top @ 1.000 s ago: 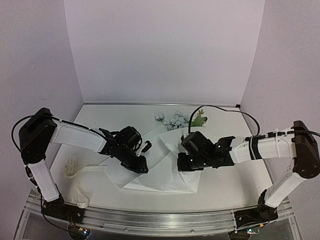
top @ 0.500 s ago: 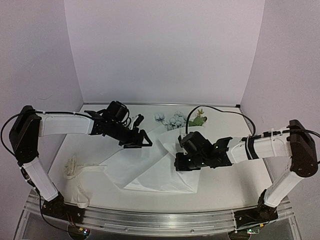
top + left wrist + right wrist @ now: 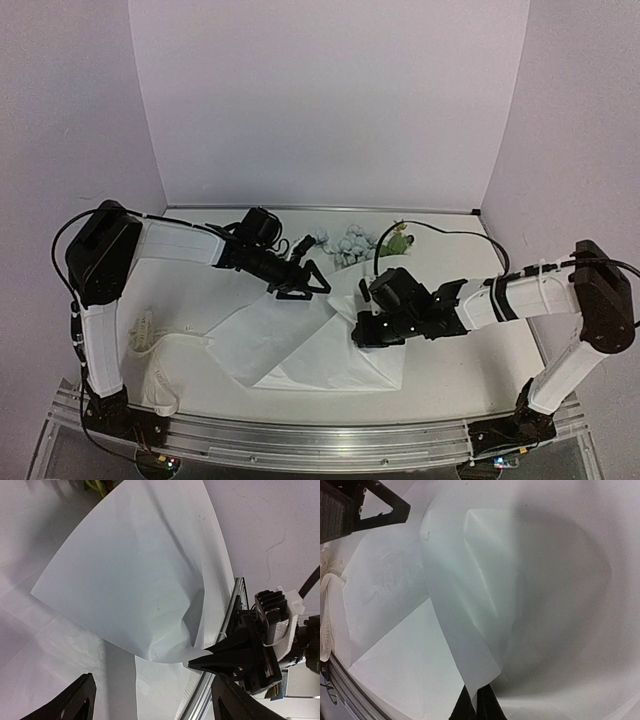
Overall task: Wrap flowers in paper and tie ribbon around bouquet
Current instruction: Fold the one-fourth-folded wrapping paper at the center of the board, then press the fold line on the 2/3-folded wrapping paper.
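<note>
Though too small to read, dark lettering along ribbon (image 3: 141,336) near front left edge, caught by right wrist view alone. Further in, paper (image 3: 290,350) just short of front rail (image 3: 320,440), one fold pinched in closed right gripper (image 3: 472,707). Left gripper (image 3: 150,705) spread wide over paper's far corner, gripping nothing. Flowers (image 3: 350,240) beyond, near back wall (image 3: 320,100).

High rear overview, close wrist views, all sharing paper (image 3: 290,345)

Behind paper (image 3: 295,345), flowers (image 3: 350,241); ribbon (image 3: 141,335) left.
</note>
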`<state>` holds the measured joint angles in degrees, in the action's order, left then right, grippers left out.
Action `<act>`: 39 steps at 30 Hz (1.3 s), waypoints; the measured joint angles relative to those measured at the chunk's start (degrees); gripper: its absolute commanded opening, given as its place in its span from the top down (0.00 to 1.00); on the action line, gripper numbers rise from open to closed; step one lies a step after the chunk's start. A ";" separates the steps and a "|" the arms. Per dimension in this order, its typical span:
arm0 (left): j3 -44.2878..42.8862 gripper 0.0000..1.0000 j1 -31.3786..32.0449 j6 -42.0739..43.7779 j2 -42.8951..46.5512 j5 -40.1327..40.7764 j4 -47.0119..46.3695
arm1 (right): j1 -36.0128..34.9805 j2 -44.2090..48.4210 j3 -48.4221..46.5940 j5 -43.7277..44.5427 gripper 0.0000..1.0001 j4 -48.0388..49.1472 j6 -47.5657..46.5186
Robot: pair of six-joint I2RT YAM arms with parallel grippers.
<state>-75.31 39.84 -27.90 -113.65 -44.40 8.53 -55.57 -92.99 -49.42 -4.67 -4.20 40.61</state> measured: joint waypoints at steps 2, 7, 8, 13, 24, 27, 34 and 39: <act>-0.02 0.22 -0.15 -0.15 -0.28 -1.90 -1.18 | 0.51 0.01 0.90 -1.32 1.00 0.94 -0.26; -0.02 0.23 -0.95 -0.98 -1.10 -5.73 -4.52 | 1.97 0.38 2.75 -4.72 1.00 3.19 -0.68; 0.00 0.23 -1.14 -0.96 -1.23 -6.03 -4.64 | 2.34 0.61 2.92 -5.64 1.00 3.55 -0.74; 0.00 0.22 -1.79 -1.19 -2.08 -6.40 -4.90 | 3.33 1.33 2.92 -8.89 1.00 4.80 -0.75; 0.04 0.23 -1.90 -7.31 -3.86 -2.68 -9.71 | 3.40 1.33 2.81 -12.38 1.00 6.39 0.13; 0.72 0.23 -1.90 -9.85 -3.86 -0.40 -11.59 | 3.40 1.33 2.78 -12.47 1.00 6.45 0.28; 4.98 0.20 -1.90 -17.59 -3.86 3.58 -15.98 | 3.40 1.33 2.02 -12.37 1.00 6.81 1.03; 6.62 0.22 -1.90 -21.02 -3.85 4.57 -18.45 | 3.40 1.33 1.70 -12.37 1.00 6.79 1.45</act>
<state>-68.69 37.93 -48.92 -117.50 -39.83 -9.92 -52.16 -91.66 -47.72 -17.04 2.59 42.06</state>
